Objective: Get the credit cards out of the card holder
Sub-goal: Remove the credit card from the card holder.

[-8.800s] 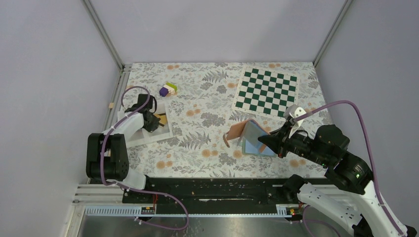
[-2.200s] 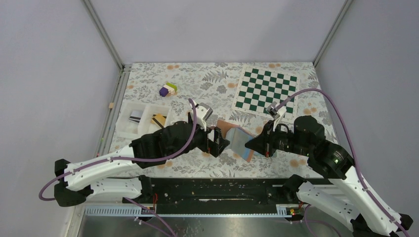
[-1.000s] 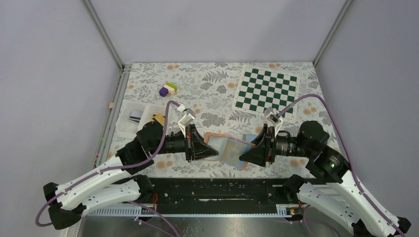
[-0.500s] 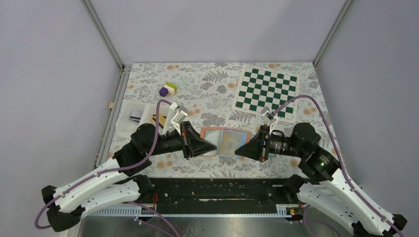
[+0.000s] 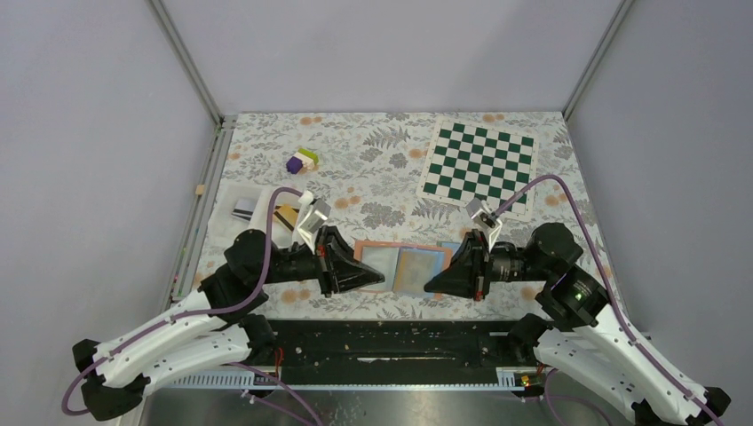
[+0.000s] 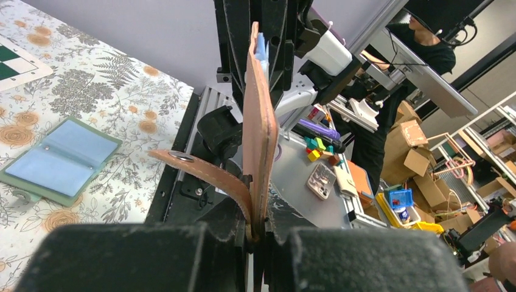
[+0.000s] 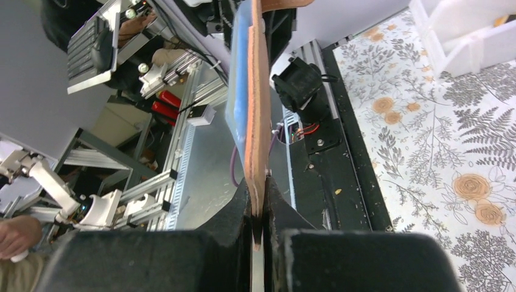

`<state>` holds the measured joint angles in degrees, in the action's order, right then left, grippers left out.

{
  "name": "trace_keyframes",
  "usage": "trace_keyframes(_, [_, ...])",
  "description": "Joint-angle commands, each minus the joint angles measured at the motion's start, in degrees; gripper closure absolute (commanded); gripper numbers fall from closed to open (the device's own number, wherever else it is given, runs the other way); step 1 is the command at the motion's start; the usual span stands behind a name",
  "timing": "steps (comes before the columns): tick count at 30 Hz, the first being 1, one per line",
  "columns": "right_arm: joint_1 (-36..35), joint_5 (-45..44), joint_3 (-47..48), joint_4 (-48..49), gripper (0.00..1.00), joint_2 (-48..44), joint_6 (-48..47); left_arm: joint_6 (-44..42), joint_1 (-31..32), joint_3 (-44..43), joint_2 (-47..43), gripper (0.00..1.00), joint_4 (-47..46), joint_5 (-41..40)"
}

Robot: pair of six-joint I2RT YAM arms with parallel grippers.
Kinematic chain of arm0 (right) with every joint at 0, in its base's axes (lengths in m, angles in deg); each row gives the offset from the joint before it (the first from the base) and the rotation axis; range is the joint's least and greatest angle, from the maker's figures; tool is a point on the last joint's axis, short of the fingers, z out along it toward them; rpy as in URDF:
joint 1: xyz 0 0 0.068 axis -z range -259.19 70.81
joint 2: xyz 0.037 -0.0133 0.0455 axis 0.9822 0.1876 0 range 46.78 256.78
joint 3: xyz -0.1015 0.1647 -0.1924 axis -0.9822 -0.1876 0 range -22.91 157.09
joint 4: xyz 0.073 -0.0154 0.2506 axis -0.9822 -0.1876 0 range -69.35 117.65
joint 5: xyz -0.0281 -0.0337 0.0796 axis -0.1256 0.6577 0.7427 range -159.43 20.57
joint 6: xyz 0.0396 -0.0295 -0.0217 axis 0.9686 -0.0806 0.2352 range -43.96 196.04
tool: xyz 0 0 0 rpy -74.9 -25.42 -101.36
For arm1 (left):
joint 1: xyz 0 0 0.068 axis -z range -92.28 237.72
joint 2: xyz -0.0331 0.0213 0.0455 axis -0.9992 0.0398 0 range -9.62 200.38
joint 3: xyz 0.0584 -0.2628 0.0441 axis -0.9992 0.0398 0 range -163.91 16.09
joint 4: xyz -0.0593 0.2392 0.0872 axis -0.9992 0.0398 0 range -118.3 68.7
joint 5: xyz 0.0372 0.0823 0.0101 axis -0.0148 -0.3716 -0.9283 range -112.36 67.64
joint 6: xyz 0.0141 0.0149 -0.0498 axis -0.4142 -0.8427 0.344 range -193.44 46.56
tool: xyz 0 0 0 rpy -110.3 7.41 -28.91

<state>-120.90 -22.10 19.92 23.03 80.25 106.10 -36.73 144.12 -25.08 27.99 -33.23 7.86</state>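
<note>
The card holder (image 5: 401, 267), tan leather with clear pages, hangs spread open between both arms, above the floral cloth. A yellow-orange credit card (image 5: 416, 270) shows through its right page. My left gripper (image 5: 380, 278) is shut on the holder's left edge. In the left wrist view the cover (image 6: 259, 121) stands edge-on out of the gripper (image 6: 258, 236), and its snap strap (image 6: 201, 171) curls off to the left. My right gripper (image 5: 430, 286) is shut on the right edge. The right wrist view shows that cover (image 7: 255, 109) clamped edge-on in the gripper (image 7: 258, 230).
A second, green-and-blue holder (image 6: 58, 161) lies open on the cloth, mostly hidden behind the held one in the top view. A white tray (image 5: 233, 232) holding cards (image 5: 284, 216) sits at the left. A chessboard mat (image 5: 479, 164) lies at the back right, small toy blocks (image 5: 301, 161) at the back left.
The right gripper has shut on the holder's right edge. The left arm rose from the tray and came to the middle, spreading the holder flat and open.
</note>
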Motion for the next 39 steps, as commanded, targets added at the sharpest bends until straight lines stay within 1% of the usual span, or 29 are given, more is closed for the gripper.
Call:
trace_keyframes(1, [0.6, 5.3, 1.7, 4.0, 0.92, -0.9, -0.9, -3.1, 0.0, -1.8, -0.9, 1.0, -0.3, 1.5])
trace_keyframes(2, [0.6, 4.9, 2.2, 3.6, 0.84, -1.0, -1.0, -3.6, 0.1, -2.0, -0.7, 1.0, 0.9, 0.0])
trace_keyframes(3, [0.6, 4.1, 2.6, 3.1, 0.79, -1.1, -1.0, -4.0, 0.0, -2.0, -0.5, 1.0, 2.0, -1.2])
trace_keyframes(4, [0.7, 3.4, 2.8, 3.1, 0.77, -1.2, -0.9, -4.2, 0.0, -2.1, -0.3, 1.0, 2.8, -2.0])
trace_keyframes(5, [0.6, 3.0, 3.0, 3.1, 0.78, -1.3, -0.7, -4.3, 0.0, -2.0, 0.0, 1.0, 3.0, -2.4])
trace_keyframes(8, [0.6, 2.2, 3.3, 3.1, 0.84, -1.2, -0.2, -3.6, 0.0, -1.5, 0.5, 1.0, 2.1, -2.4])
trace_keyframes(11, [0.6, 1.3, 3.3, 3.6, 0.86, -1.6, 0.2, -3.4, 0.0, -1.3, 0.6, 1.0, 1.8, -2.4])
trace_keyframes(13, [0.6, -0.3, 3.3, 3.4, 0.93, -1.6, 0.7, -3.4, 0.0, -1.4, 0.6, 1.0, 1.8, -2.4])
trace_keyframes(14, [0.6, -1.3, 3.5, 3.0, 0.94, -1.5, 0.8, -3.5, 0.0, -1.5, 0.5, 1.0, 1.8, -2.3])
trace_keyframes(15, [0.7, -2.1, 3.6, 2.8, 0.93, -1.3, 1.2, -3.5, 0.1, -1.7, 0.5, 1.0, 1.9, -2.2])
trace_keyframes(16, [0.6, -2.7, 3.7, 2.7, 0.87, -1.0, 1.6, -3.6, 0.1, -1.7, 0.4, 1.0, 2.0, -2.2])
trace_keyframes(17, [0.6, -3.2, 3.7, 2.8, 0.85, -0.8, 2.0, -3.7, 0.0, -1.7, 0.3, 1.0, 2.0, -2.2])
trace_keyframes(19, [0.6, -4.6, 3.5, 2.8, 0.85, -0.5, 2.7, -3.6, 0.0, -1.6, 0.3, 1.0, 1.8, -2.2])
trace_keyframes(22, [0.6, -6.9, 3.1, 2.6, 0.89, 0.0, 3.8, -3.2, 0.0, -1.3, 0.5, 1.0, 0.8, -1.7])
trace_keyframes(24, [0.6, -8.6, 3.0, 1.8, 0.89, 0.5, 4.3, -2.9, 0.0, -1.2, 0.6, 1.0, 0.1, -1.3])
trace_keyframes(25, [0.6, -9.1, 2.9, 1.6, 0.89, 0.7, 4.4, -2.7, 0.1, -1.1, 0.6, 1.0, -0.3, -1.1])
trace_keyframes(28, [0.6, -10.8, 2.7, 0.6, 0.82, 1.7, 5.6, -2.5, 0.0, -1.0, 0.7, 1.0, -1.3, -0.7])
trace_keyframes(29, [0.6, -11.3, 2.6, 0.3, 0.81, 2.2, 5.9, -2.5, 0.0, -1.0, 0.8, 1.0, -1.4, -0.5])
trace_keyframes(32, [0.6, -12.7, 2.0, -0.2, 0.82, 3.3, 7.2, -2.5, 0.0, -1.0, 0.9, 1.0, -1.5, -0.3])
trace_keyframes(35, [0.6, -13.2, 1.1, 1.5, 0.85, 3.7, 8.5, -2.5, 0.0, -0.6, 0.9, 1.0, -1.7, -0.4])
trace_keyframes(37, [0.6, -12.8, 1.0, 2.2, 0.9, 3.8, 9.0, -2.6, 0.1, -0.4, 0.9, 1.0, -1.7, -0.5])
trace_keyframes(39, [0.6, -12.5, 1.2, 2.1, 0.9, 3.7, 9.0, -2.8, 0.0, -0.4, 0.8, 1.0, -1.5, -0.8])
